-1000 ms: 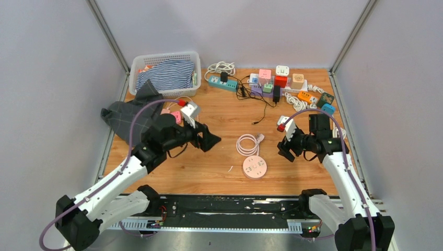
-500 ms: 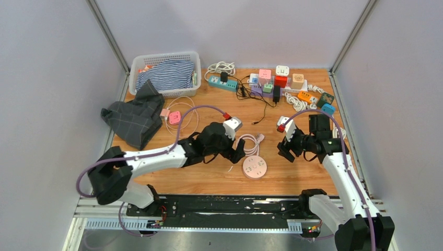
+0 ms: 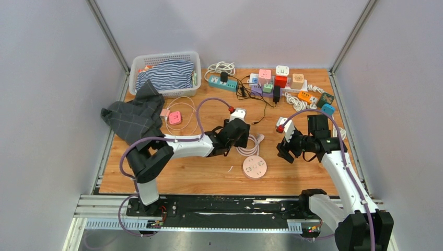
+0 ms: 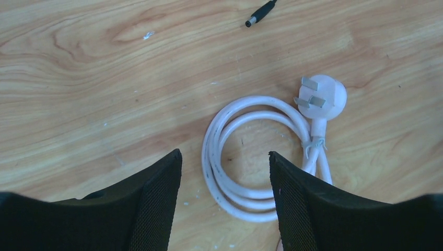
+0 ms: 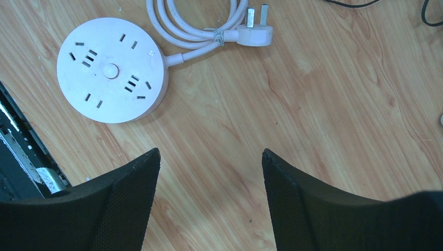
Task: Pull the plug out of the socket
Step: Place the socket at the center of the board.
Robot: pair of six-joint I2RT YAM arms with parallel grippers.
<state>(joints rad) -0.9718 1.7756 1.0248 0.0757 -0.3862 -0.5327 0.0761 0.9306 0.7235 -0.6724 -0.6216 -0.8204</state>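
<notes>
On the bench (image 3: pixel 198 175), far left: dark cloth (image 3: pixel 130 117) and basket (image 3: pixel 167 54), not in play. Back centre, a black plug (image 3: pixel 224 77) sits upright in the teal strip (image 3: pixel 215 81). A second black plug (image 3: pixel 276 94) sits in the purple strip (image 3: pixel 257 91) further right; can't tell which plug is meant. Left fingers (image 4: pixel 156 198) are apart with nothing between them, hovering over the coiled white cable (image 4: pixel 210 151). Its white plug (image 4: pixel 321 97) lies loose, pins up, in no socket. Closing here grabs the coil. Round pink socket (image 5: pixel 112 76) just beside it has every slot bare. Right fingers (image 5: pixel 130 198) are also apart and empty, over bare wood. Risk: the round socket looks light and nobody holds it, so a one-arm pull likely lifts it too, and the thin black leads (image 3: pixel 243 93) nearby could snag. White plug looks small, round and short, so little to grip.
</notes>
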